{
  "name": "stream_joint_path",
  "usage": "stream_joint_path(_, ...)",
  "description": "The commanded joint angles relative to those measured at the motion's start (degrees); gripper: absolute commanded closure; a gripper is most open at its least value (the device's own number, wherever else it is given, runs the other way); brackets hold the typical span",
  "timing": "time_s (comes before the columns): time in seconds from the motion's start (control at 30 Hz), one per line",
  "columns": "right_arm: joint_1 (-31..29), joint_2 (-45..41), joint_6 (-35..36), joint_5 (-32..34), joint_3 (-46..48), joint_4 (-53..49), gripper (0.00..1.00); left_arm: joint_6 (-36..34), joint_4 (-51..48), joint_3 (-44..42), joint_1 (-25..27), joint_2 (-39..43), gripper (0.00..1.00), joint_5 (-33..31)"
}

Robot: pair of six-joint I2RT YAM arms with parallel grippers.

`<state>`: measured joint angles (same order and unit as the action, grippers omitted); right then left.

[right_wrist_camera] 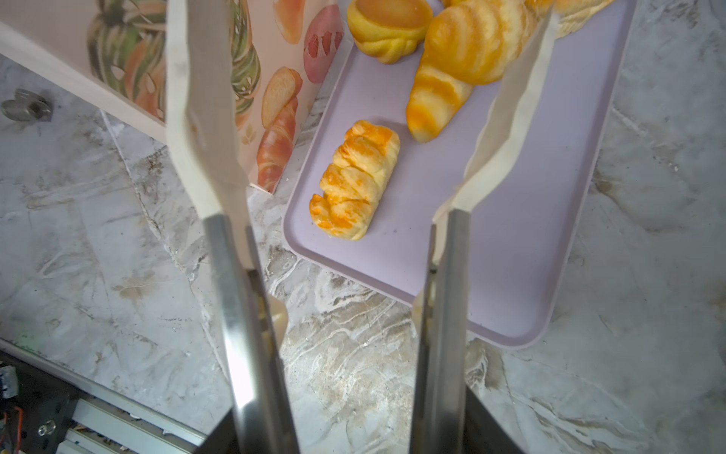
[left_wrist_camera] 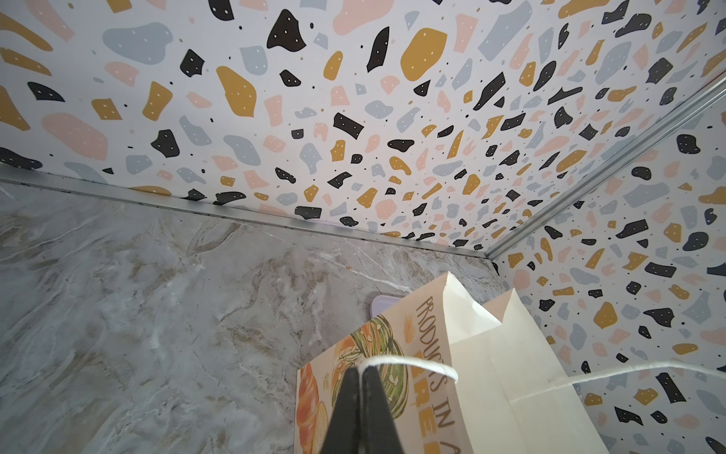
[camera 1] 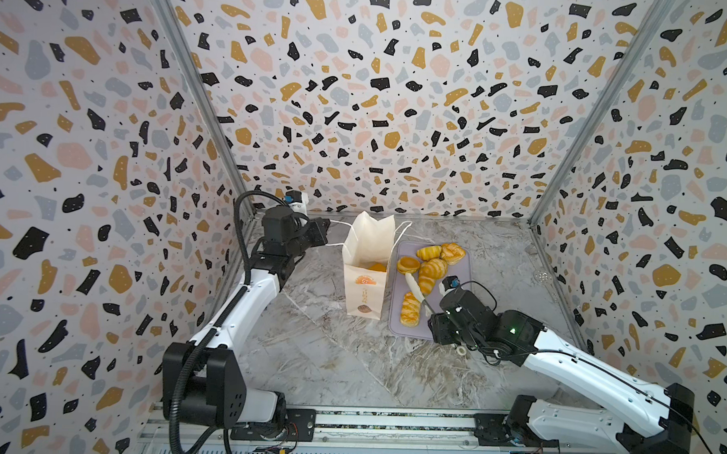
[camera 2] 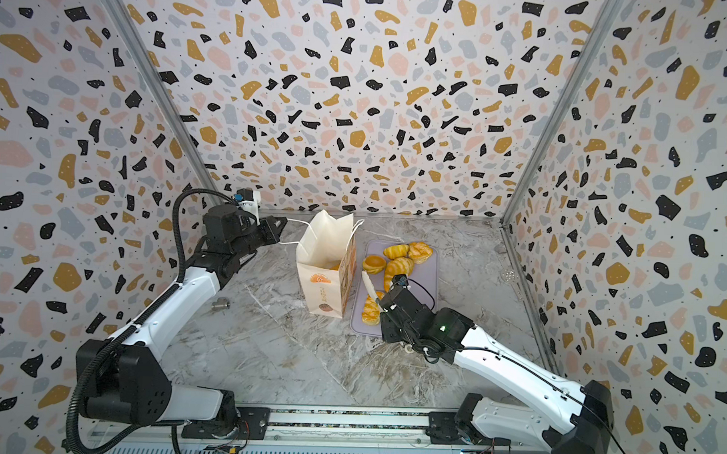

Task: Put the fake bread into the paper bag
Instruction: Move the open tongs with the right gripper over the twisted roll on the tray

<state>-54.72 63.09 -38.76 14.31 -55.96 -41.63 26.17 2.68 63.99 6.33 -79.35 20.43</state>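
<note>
Left wrist view: the left gripper [left_wrist_camera: 359, 381] has its jaws pressed fully together on the white string handle [left_wrist_camera: 412, 363] of the paper bag [left_wrist_camera: 503, 373]. In both top views this string runs taut from the bag's rim leftward to that gripper. The bag [camera 1: 366, 274] stands upright on the marble table [camera 1: 328, 360], mouth open, just beside the left edge of the lilac tray [camera 1: 462, 273]. One piece of fake bread [camera 1: 378, 267] shows orange inside the bag.

Five more pieces lie on the tray: a round bun [camera 1: 408, 264], a short striped roll [camera 1: 428, 252], a long striped roll [camera 1: 430, 272], a knotted piece [camera 1: 452, 252] at the far right, and a plaited pastry [camera 1: 410, 309] nearest the arms.

At the right, the right gripper [camera 1: 435, 320] is partly closed around a pair of metal tongs [right_wrist_camera: 444, 314]. Their cream tips [right_wrist_camera: 204, 118] stand well apart above the tray. Right wrist view: the plaited pastry [right_wrist_camera: 355, 181] lies between the two arms, and nothing is clamped.
</note>
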Motion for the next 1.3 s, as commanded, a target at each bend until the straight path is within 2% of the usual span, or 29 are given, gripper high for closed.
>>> stream_joint_path(0.0,0.1,0.1,-1.6,-0.1,-0.2,0.4,0.40,-0.1,1.8,-0.8,0.4,1.7,1.00,0.0)
stream_joint_path(1.27,-0.4,10.9,-3.5,-4.6,1.7,2.3,0.39,-0.5,1.4,-0.7,0.4,2.2,1.00,-0.2)
